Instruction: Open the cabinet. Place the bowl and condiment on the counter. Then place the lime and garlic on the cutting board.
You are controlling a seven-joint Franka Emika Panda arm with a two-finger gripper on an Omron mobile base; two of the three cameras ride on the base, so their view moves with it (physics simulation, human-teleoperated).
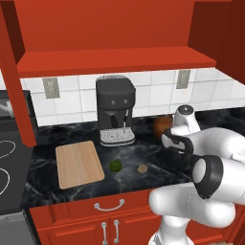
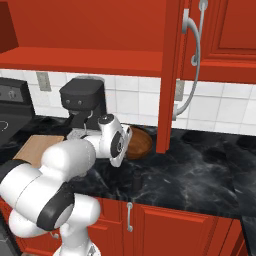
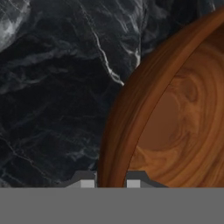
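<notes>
You are holding the bowl (image 3: 175,127) by its rim, the gripper (image 3: 110,183) pinched narrow with one finger inside and one outside, since the wall is thin enough to clamp. It is sitting low over the counter (image 2: 200,170), beside the coffee machine (image 1: 115,110). The lime (image 1: 115,165) and garlic (image 1: 142,168) are waiting just beside the cutting board (image 1: 79,163).

The cabinet (image 2: 170,75) stands open, its red doors swung out. The brown wooden bowl (image 2: 137,141) is held in the gripper low over the black marble counter (image 2: 200,170), right of the coffee machine. A small dark cylinder, probably the condiment (image 2: 136,181), stands near the counter's front edge. The lime (image 1: 115,165) and garlic (image 1: 142,168) lie on the counter just right of the bare cutting board (image 1: 79,163).
</notes>
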